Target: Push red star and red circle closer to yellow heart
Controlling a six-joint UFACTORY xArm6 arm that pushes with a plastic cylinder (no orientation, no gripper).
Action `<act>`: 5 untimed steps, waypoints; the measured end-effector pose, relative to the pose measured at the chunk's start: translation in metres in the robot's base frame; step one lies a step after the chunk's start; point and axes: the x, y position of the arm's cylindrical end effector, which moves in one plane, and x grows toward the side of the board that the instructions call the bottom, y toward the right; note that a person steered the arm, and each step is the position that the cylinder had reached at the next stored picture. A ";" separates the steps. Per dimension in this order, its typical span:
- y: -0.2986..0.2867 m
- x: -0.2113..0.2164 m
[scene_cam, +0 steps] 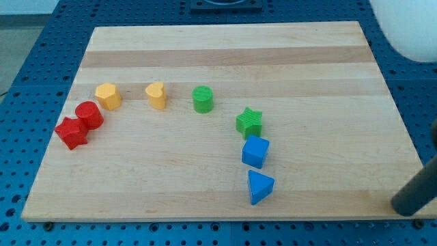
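The red star (71,132) lies near the board's left edge, touching the red circle (89,115) just up and right of it. The yellow heart (156,95) sits further to the right, with another yellow block (108,96) between it and the red circle. My tip (403,207) is at the view's bottom right, by the board's right edge, far from both red blocks and the heart, touching no block.
A green circle (203,99) sits right of the heart. A green star (249,122), a blue cube (255,152) and a blue triangle (259,186) run in a column down the middle right. The wooden board (225,48) lies on a blue surface.
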 end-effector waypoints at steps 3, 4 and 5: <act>-0.280 -0.013; -0.375 -0.059; -0.489 -0.064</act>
